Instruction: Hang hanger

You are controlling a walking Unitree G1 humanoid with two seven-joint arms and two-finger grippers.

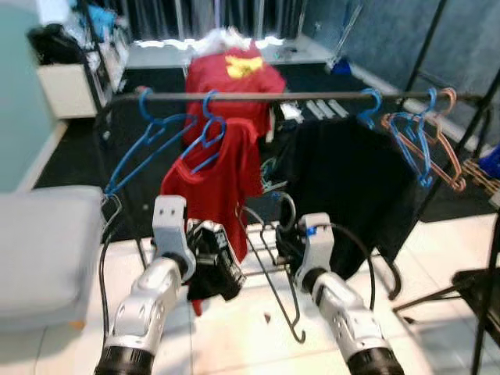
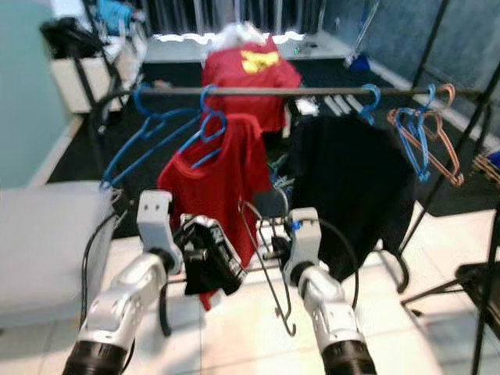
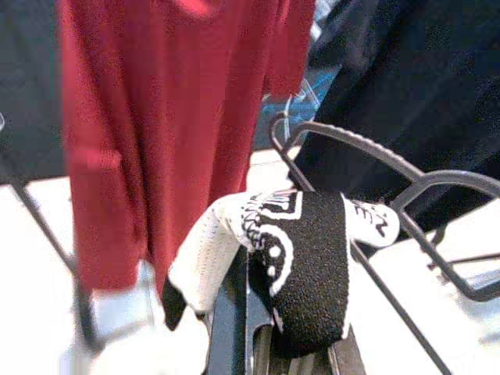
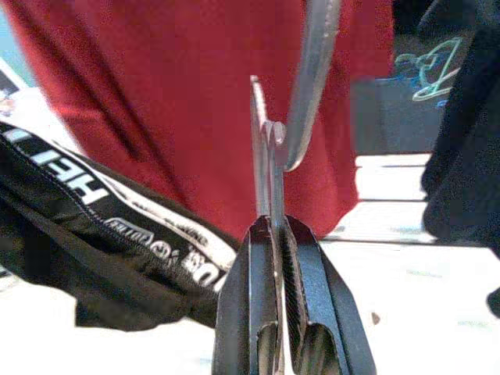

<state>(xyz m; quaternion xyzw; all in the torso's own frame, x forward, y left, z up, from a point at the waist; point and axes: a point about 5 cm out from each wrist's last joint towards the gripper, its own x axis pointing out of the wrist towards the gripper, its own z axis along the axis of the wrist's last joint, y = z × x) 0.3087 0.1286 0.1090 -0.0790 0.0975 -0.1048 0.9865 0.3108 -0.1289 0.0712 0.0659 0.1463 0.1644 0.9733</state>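
Observation:
A dark wire hanger [image 1: 275, 285] hangs in front of me with a corner of its frame [image 1: 299, 337] pointing down at the floor. My right gripper [image 4: 272, 234] is shut on the hanger's thin wire, low in the middle of the head views. My left gripper [image 1: 200, 250] is shut on a black garment [image 1: 212, 269] with a white printed waistband [image 3: 269, 234], which drapes over its fingers beside the hanger's frame [image 3: 375, 160]. Beyond both grippers a clothes rail [image 1: 312, 96] runs across, higher up.
On the rail hang blue hangers [image 1: 152, 137], a red shirt [image 1: 223, 176], a black shirt [image 1: 351, 183] and, at the right end, several blue and brown hangers [image 1: 426, 144]. A grey seat [image 1: 43, 250] stands to my left. A dark stand [image 1: 484, 289] is at the right.

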